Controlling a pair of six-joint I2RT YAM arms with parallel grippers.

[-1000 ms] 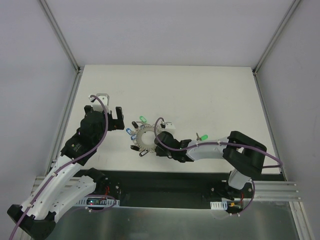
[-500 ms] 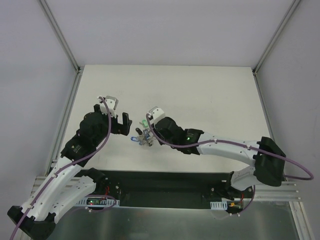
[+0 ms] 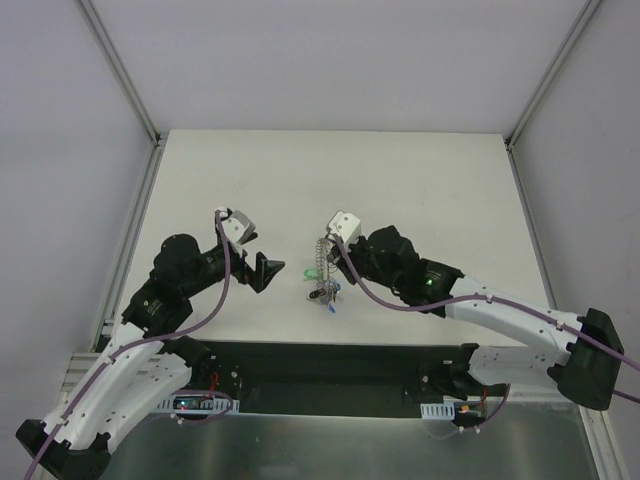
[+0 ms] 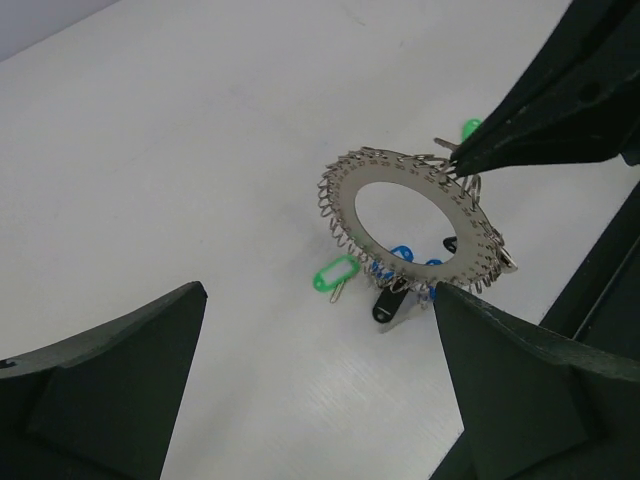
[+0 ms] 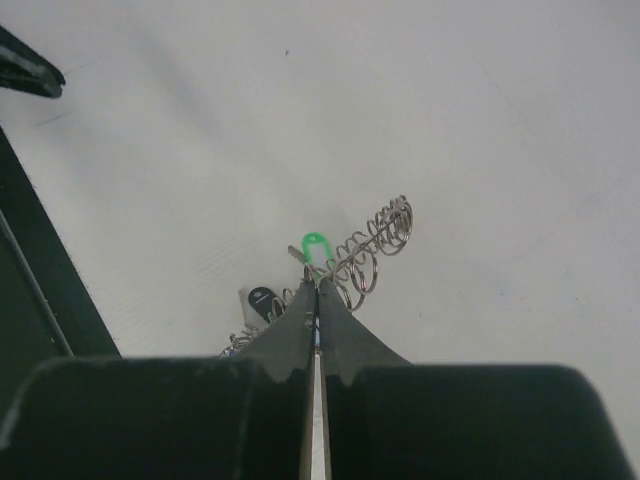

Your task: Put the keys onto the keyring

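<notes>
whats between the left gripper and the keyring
One green-headed key, just short of the keyring, with bare table around it; the left wrist view shows it ahead of the open left gripper.

Apart from the small numbers around the keyring, no writing, label, brand or sign can be read on anything.

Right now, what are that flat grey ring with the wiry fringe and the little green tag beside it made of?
The flat grey ring: looks like metal, satin and pale-glinting, with bright wire loops along its rim. The small green tag: probably plastic, smooth and glossy, vividly coloured.
</notes>
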